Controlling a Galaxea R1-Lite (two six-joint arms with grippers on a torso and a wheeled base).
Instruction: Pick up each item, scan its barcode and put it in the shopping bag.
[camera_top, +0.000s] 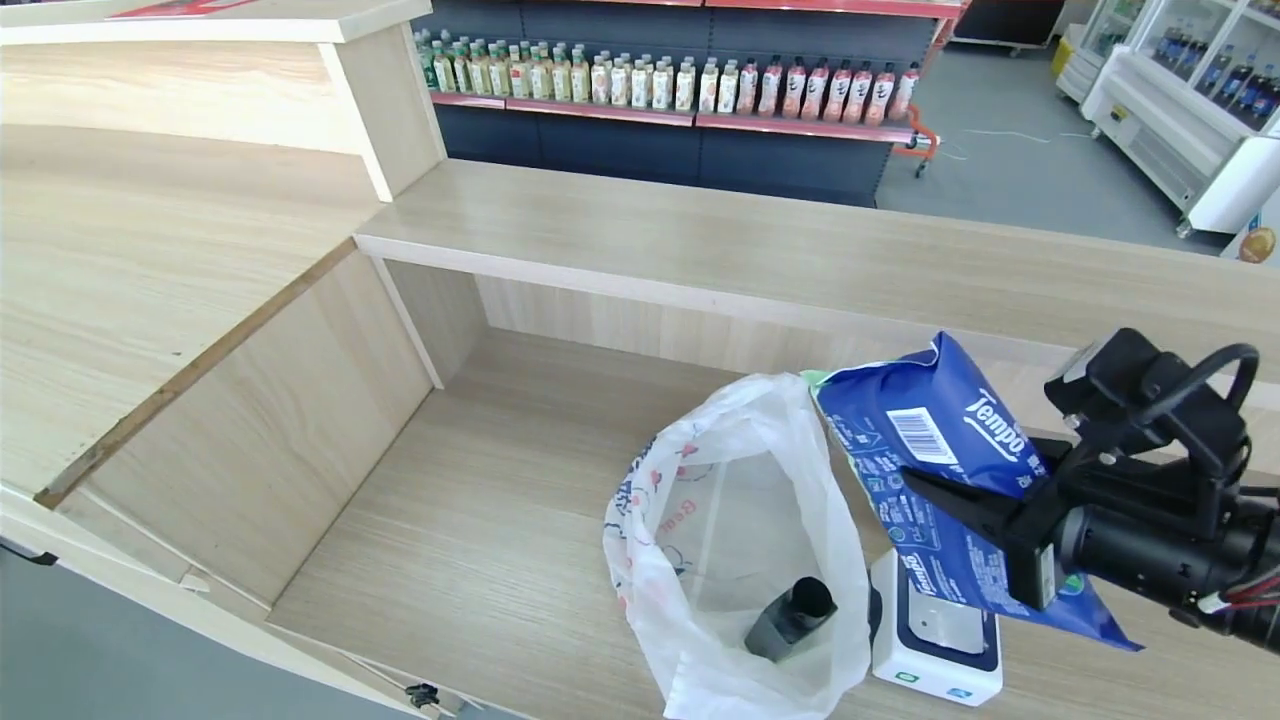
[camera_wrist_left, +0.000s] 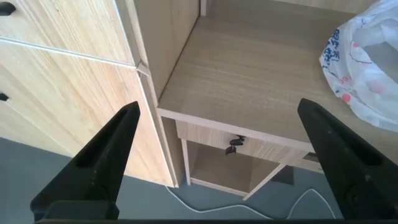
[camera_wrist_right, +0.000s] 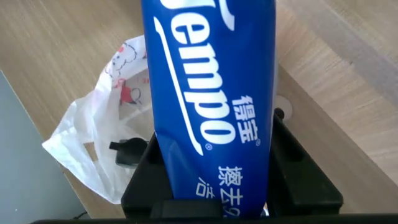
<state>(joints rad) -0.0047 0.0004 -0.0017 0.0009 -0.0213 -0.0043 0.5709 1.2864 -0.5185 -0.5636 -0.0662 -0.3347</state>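
A blue tissue pack (camera_top: 950, 440) is hanging tilted in the right hand (camera_wrist_right: 214, 162), barcode showing, just above the open white shopping bag (camera_top: 690, 500). A dark grey item (camera_top: 790, 615) is lying inside the bag, and a white scanner (camera_top: 935, 645) is sitting just beside it.

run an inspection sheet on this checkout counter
surface: pale wooden counter, recessed under a raised ledge
job's things: blue tissue pack held above the white scanner; open shopping bag beside the scanner, with a dark item inside
clutter: nothing seen
grippers: right gripper fingers shut on the pack; left gripper open, out in front of the counter
cables: white cable on the floor below the counter
surroundings: drink shelf, glass-door coolers
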